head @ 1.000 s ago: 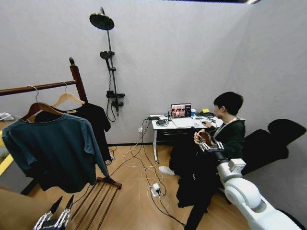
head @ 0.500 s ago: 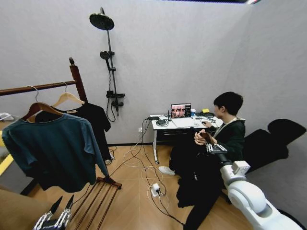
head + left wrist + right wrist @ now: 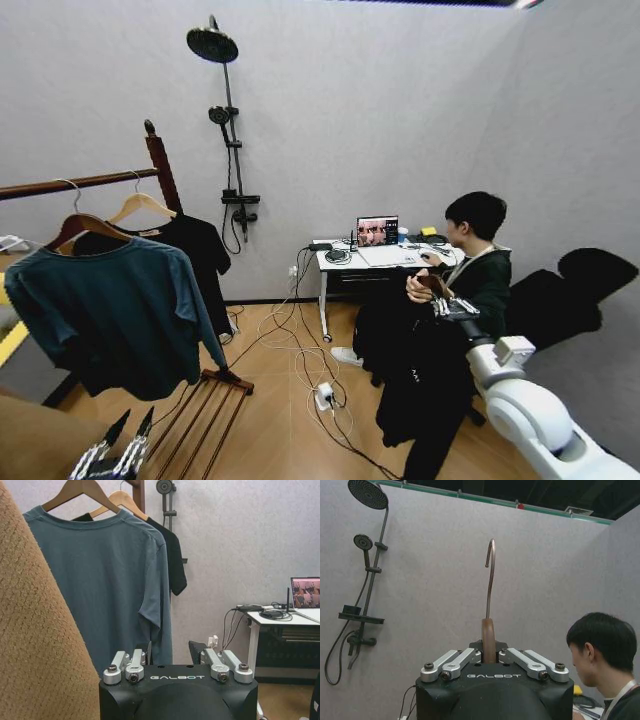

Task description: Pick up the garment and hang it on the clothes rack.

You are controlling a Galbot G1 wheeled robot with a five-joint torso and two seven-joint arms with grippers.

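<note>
The garment [image 3: 405, 380], black, hangs from its wooden hanger [image 3: 488, 632] in front of a seated person. My right gripper [image 3: 441, 300] is shut on the hanger's neck. In the right wrist view the metal hook [image 3: 491, 575] stands straight up above the right gripper [image 3: 488, 649]. The clothes rack [image 3: 160, 170] stands at the left, its rod [image 3: 70, 184] carrying a teal shirt [image 3: 105, 310] and a black T-shirt [image 3: 200, 250]. My left gripper [image 3: 115, 452] waits low at the bottom left, open and holding nothing [image 3: 170, 652].
The rack's slatted base [image 3: 205, 405] lies on the wooden floor. Cables and a power strip [image 3: 322, 395] trail across the floor. A white desk [image 3: 385, 258] with a laptop stands by the far wall. A shower fixture [image 3: 228, 120] is mounted there. A brown textured surface [image 3: 35, 630] is close beside the left gripper.
My right arm has shifted a little to the right, and its gripper has closed on the hanger. The left arm and the rack's clothes have stayed still.
</note>
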